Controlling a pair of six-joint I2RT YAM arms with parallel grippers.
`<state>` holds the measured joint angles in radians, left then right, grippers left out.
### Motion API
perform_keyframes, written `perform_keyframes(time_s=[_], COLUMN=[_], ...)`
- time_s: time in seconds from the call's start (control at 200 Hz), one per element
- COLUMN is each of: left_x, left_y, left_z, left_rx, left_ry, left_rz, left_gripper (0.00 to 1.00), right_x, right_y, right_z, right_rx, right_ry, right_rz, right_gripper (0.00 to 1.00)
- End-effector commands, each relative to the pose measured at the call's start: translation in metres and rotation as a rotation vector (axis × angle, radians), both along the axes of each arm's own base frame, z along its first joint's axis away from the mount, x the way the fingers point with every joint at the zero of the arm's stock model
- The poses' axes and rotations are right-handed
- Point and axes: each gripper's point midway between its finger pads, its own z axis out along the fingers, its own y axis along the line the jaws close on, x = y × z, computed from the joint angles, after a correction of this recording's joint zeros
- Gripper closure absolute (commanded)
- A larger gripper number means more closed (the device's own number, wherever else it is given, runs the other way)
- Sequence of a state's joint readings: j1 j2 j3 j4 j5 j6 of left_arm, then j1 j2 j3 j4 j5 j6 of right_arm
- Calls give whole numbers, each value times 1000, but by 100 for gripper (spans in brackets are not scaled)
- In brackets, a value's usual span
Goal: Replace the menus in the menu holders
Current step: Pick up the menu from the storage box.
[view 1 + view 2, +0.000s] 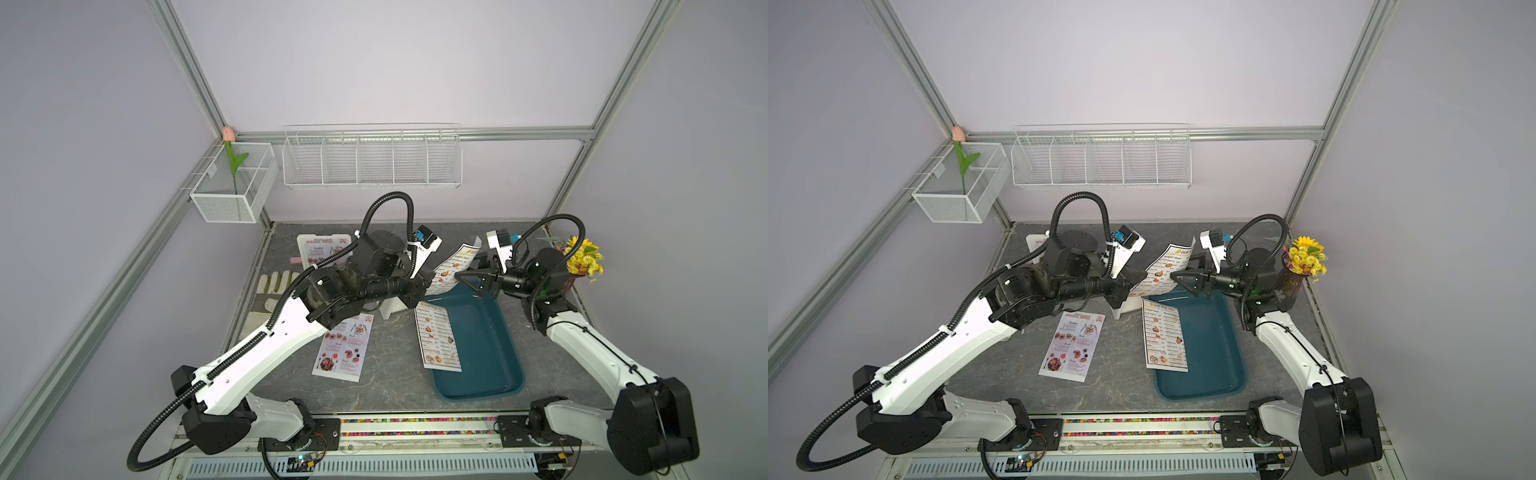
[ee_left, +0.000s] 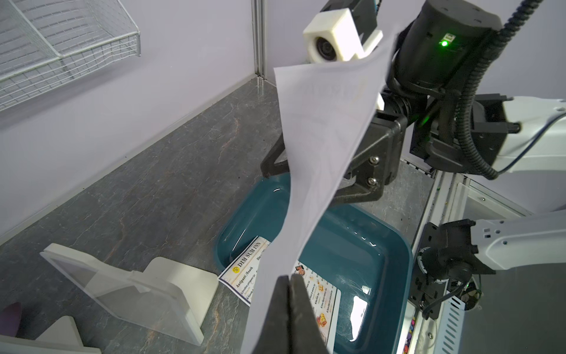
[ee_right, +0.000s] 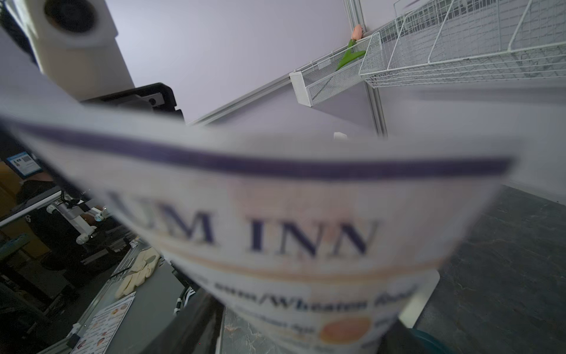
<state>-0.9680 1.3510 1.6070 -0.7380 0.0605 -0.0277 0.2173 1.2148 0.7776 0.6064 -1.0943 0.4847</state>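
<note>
My left gripper (image 2: 289, 277) is shut on the lower edge of a "DIM SUM INN" menu (image 1: 455, 266), which it holds upright in the air above the far end of the tray. My right gripper (image 1: 465, 280) is open, one finger on each side of that sheet (image 2: 321, 138), which fills the right wrist view (image 3: 275, 230). A second such menu (image 1: 438, 338) lies across the tray's left rim. A "SPECIAL MENU" sheet (image 1: 345, 347) lies flat on the table. An empty menu holder (image 2: 122, 291) stands below my left arm. Another holder (image 1: 322, 249), at the back left, has a "SPECIAL MENU" in it.
A teal tray (image 1: 486, 345) sits at centre right. A vase of yellow flowers (image 1: 582, 257) stands at the right edge behind my right arm. A pale glove (image 1: 270, 291) lies at the left. A wire rack (image 1: 372, 158) and a mesh basket (image 1: 232, 183) hang on the walls.
</note>
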Motion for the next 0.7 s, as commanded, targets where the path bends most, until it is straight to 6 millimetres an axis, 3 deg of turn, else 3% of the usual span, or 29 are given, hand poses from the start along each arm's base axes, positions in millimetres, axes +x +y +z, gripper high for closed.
perform_keyframes(time_s=[0.0,0.39,0.695], left_x=[15,17,7], left_y=[7,12,9], left_z=[5,10,18], left_rx=[-17,-59,-76], left_ry=[-32,-46,-47], left_rz=[43,55,-1], left_gripper=[100,100,100], right_x=[-14,-12,-5], right_y=[-3,-6,-6], right_z=[10,13,9], right_rx=[18,34,57], right_ry=[-37,-3,36], right_rz=[23,-25,-33], right_gripper=[38,40,29])
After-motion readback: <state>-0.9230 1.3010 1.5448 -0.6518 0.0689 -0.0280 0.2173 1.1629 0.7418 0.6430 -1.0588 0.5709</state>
